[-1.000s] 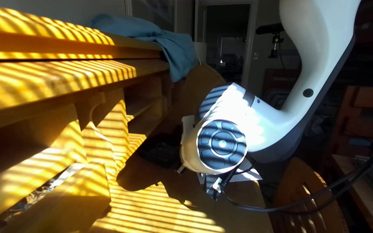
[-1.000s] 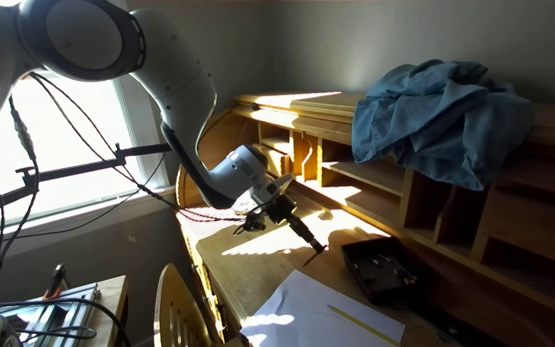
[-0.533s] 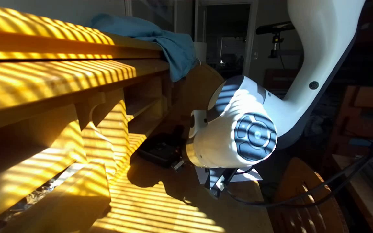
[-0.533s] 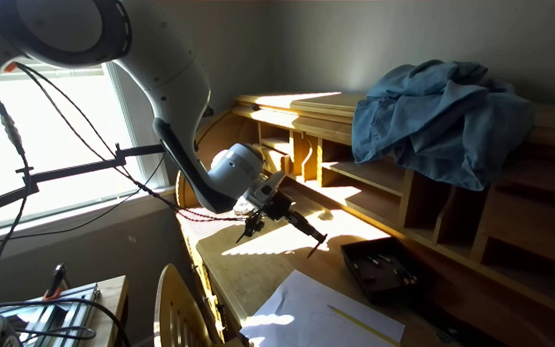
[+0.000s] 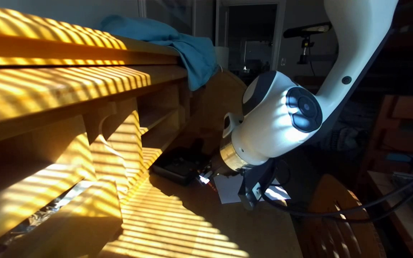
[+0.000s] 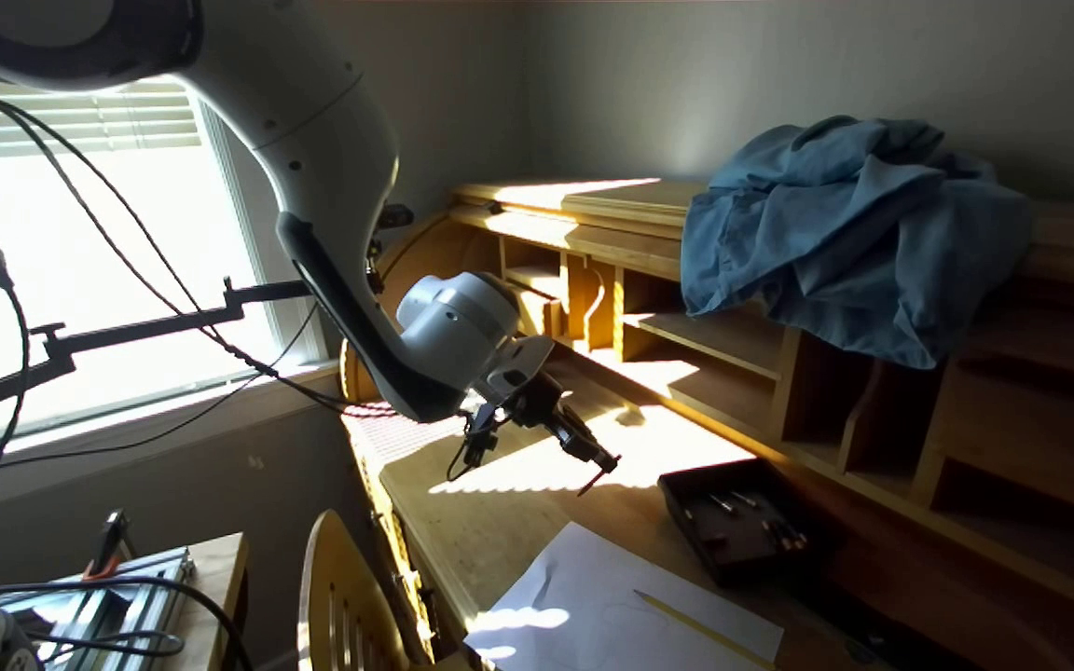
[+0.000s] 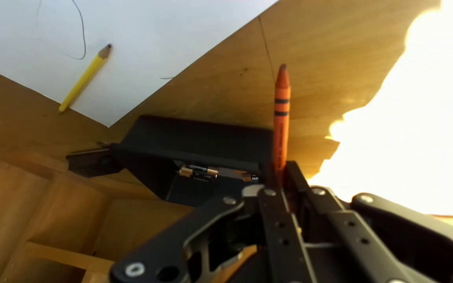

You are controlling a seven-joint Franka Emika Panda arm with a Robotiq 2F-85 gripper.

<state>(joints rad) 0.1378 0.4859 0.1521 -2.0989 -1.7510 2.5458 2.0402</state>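
My gripper (image 7: 282, 175) is shut on an orange crayon (image 7: 282, 122) with dark bands. The crayon's tip points away from the fingers; its rear end is hidden between them. In both exterior views the gripper (image 6: 608, 462) holds the crayon (image 6: 593, 483) tilted downward above the wooden desk. It also shows small in an exterior view (image 5: 212, 186). A black tray (image 6: 679, 518) lies beside it, with several batteries (image 7: 199, 172) inside. White paper (image 6: 574, 596) lies on the desk, with a yellow pencil (image 6: 705, 627) on it; faint drawn lines show in the wrist view.
Wooden shelves and cubbies (image 6: 714, 331) run along the back of the desk. A blue cloth (image 6: 854, 228) hangs over their top. A wooden chair (image 6: 341, 587) stands at the desk's front. Cables (image 5: 321, 214) trail from the wrist. Bright sunlight patches lie on the desk.
The wrist has tilted and turned, and the forearm has shifted. The crayon stays in the gripper, moving slightly up and back. The tray, paper and pencil have not moved.
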